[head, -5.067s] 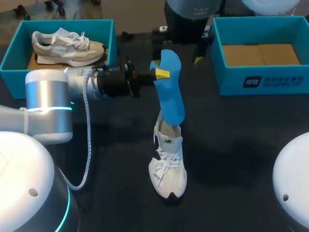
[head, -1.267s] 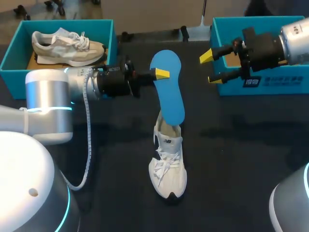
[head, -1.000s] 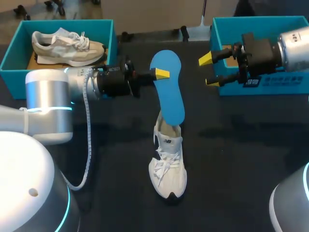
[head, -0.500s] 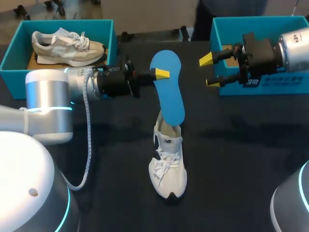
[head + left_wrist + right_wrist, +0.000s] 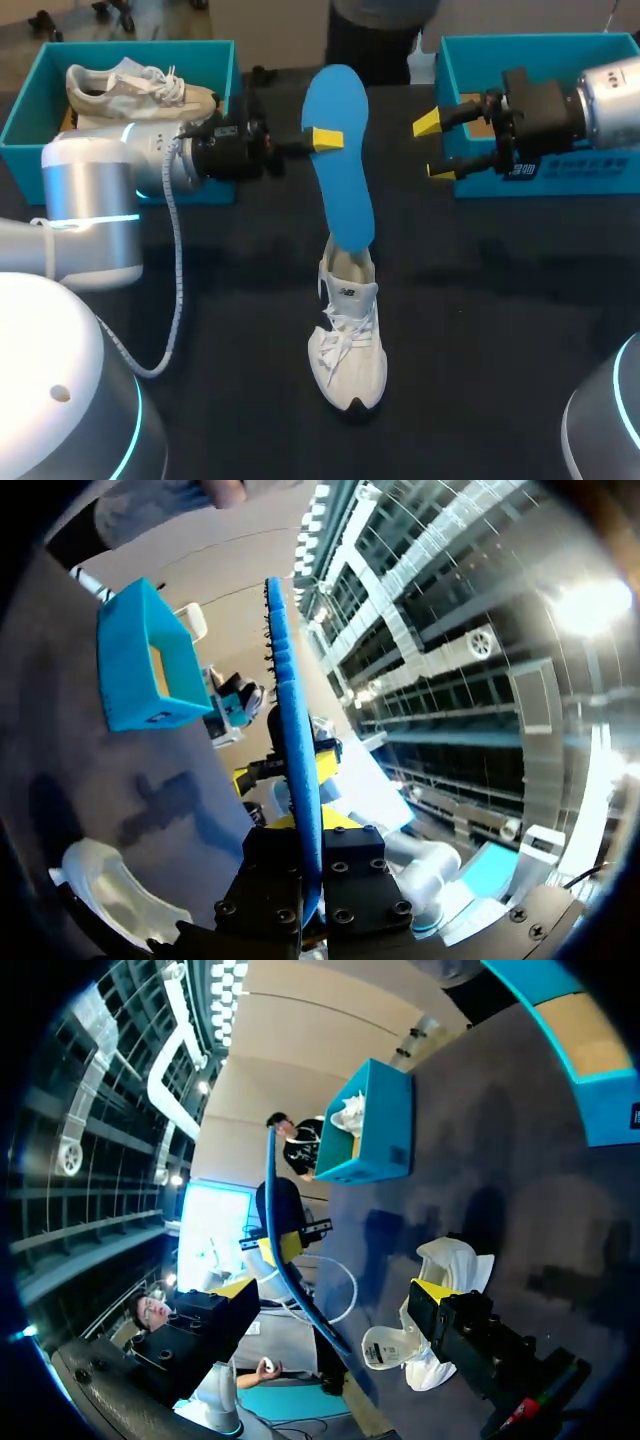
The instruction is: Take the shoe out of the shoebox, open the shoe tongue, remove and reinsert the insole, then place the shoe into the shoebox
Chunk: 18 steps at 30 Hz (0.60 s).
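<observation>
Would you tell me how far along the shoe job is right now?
Done: the white shoe stands out on the table. In hand: the left gripper is shut on the blue insole, lifted nearly clear of the shoe's opening; the right gripper hangs open. Left: reinserting the insole and boxing the shoe.

Left pincer (image 5: 322,139) clamped on the insole (image 5: 343,195), held high; right pincer (image 5: 434,147) spread wide, hovering.
</observation>
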Motion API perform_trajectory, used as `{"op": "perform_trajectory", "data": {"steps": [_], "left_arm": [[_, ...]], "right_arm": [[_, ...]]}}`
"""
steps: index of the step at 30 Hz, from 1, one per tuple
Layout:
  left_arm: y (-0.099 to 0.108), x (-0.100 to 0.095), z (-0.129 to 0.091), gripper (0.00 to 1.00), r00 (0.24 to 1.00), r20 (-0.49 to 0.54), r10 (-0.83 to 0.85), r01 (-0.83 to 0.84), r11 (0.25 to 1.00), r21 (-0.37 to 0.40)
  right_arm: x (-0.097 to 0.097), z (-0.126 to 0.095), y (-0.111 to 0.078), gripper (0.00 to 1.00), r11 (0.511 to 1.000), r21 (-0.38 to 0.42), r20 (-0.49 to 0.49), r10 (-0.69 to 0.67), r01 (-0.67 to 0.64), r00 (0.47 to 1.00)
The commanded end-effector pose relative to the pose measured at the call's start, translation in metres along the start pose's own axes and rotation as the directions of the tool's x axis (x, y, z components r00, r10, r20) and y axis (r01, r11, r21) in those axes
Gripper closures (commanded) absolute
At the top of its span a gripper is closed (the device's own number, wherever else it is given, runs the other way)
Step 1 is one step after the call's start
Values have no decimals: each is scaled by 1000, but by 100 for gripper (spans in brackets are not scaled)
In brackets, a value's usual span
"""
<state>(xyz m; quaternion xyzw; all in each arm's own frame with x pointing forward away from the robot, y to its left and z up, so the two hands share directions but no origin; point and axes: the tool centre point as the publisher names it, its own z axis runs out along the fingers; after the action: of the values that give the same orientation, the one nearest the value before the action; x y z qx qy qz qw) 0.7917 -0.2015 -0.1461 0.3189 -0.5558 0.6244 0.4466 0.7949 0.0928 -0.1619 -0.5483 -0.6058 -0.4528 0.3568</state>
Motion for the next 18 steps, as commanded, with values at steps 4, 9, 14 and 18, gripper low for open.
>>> {"op": "perform_trajectory", "data": {"steps": [4, 9, 14, 18], "left_arm": [[-9, -4, -6, 100, 957, 34, 288, -285, 956, -76], [-4, -5, -8, 100, 833, 103, 544, -536, 839, -98], [-3, -3, -7, 100, 569, 127, 813, -801, 582, -141], [-8, 5, -5, 100, 403, 116, 908, -896, 417, -150]], "right_arm": [[1, 2, 0, 0, 1000, 0, 2, 1, -1, 1000], [1, 2, 0, 0, 1000, 0, 2, 1, -1, 1000], [1, 2, 0, 0, 1000, 0, 2, 1, -1, 1000], [1, 2, 0, 0, 1000, 0, 2, 1, -1, 1000]]}}
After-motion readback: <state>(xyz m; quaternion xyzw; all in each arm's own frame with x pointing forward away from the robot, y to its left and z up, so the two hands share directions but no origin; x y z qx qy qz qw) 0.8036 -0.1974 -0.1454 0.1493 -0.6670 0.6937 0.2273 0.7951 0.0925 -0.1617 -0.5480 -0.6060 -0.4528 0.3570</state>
